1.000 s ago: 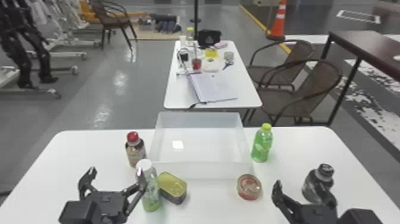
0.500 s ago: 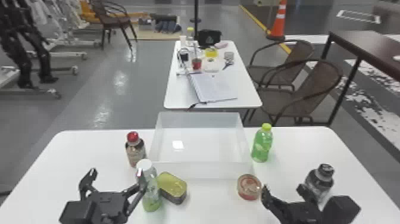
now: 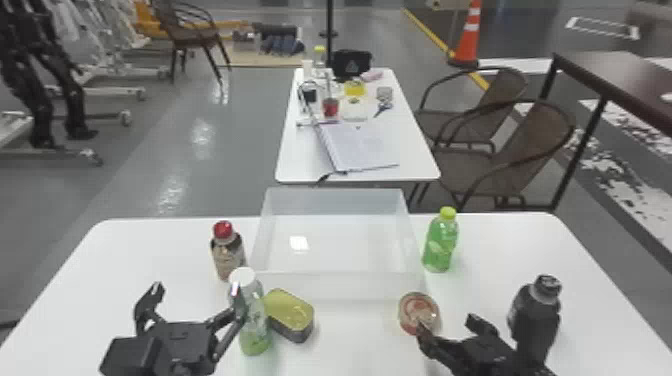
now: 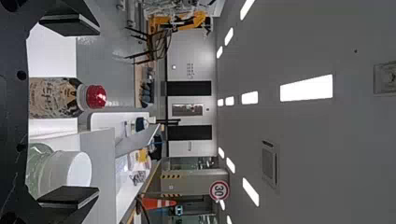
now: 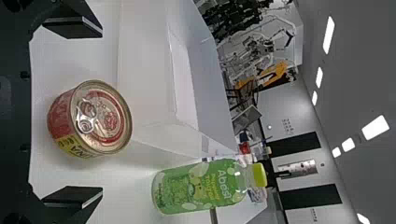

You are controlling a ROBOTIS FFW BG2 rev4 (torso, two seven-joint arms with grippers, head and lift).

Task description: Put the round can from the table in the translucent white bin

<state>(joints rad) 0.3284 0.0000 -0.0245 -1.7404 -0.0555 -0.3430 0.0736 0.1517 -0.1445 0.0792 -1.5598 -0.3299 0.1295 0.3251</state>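
The round can (image 3: pixel 419 313), red with a metal pull-tab lid, stands on the table by the near right corner of the translucent white bin (image 3: pixel 345 285). My right gripper (image 3: pixel 450 325) is open just to the near right of it, one finger overlapping the can's near edge in the head view. In the right wrist view the can (image 5: pixel 91 119) lies between the spread fingers of my right gripper (image 5: pixel 72 112), with room on both sides. My left gripper (image 3: pixel 197 295) is parked open at the left; its fingers (image 4: pixel 70 203) also show in its wrist view.
A clear bottle with white cap (image 3: pixel 252 320) stands against the left gripper's finger, beside a rectangular tin (image 3: pixel 290 315). A red-capped bottle (image 3: pixel 228 252) is left of the bin, a green bottle (image 3: pixel 441 242) right of it, and a black bottle (image 3: pixel 535 317) beside the right gripper.
My right gripper has moved left, from beside the black bottle to the round can. The left arm and the table's objects have kept their places.
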